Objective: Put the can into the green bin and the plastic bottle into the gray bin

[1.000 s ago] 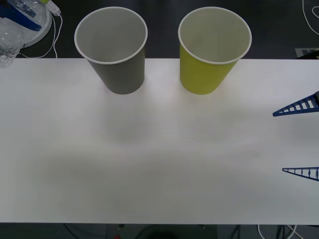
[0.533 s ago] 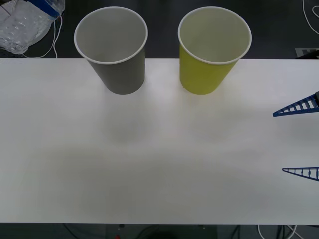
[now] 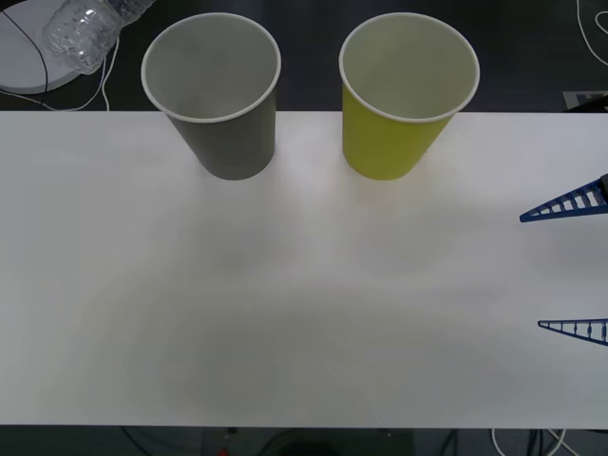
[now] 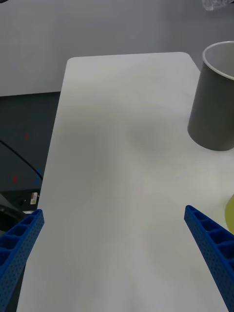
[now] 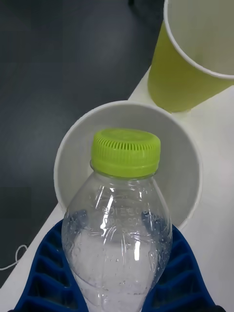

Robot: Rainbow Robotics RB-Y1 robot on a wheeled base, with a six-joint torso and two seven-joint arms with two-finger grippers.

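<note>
Gripping the plastic bottle (image 5: pixel 119 219), the left gripper (image 5: pixel 117 273) has both blue fingers (image 5: pixel 44 273) clamped on its clear body, lime cap pointing at the gray bin's (image 5: pixel 127 161) open mouth. Front view: bottle (image 3: pixel 90 24) at 11 o'clock, beyond the white table's (image 3: pixel 285 304) far edge, probably just left of the gray bin (image 3: pixel 214 95). Green bin (image 3: pixel 404 95) upright at 1 o'clock, beside the gray one. Right gripper (image 3: pixel 570 266) at 3 o'clock, fingers spread, holding nothing.
</note>
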